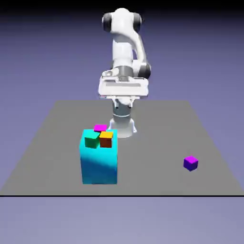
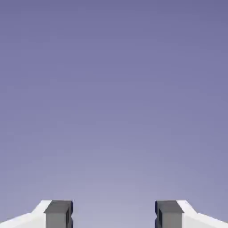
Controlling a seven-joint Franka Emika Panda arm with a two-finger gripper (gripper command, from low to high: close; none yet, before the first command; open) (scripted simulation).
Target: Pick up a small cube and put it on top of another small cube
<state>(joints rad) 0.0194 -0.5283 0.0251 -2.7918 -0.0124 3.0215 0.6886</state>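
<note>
The small violet-purple cube (image 1: 190,163) sits alone on the table, well to the exterior view's right of the big cyan block (image 1: 99,159). My gripper (image 2: 114,216) is wide open, empty, facing backdrop. Reaching hasn't begun; I judge I must tilt down toward it.

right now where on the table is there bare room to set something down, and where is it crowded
Bare grey table runs wide between the big cyan block and the small violet-purple cube, and along the exterior view's left edge. The block's top is crowded: green cube, orange cube and magenta-pink cube fill it. The gripper is open, holding nothing.
</note>
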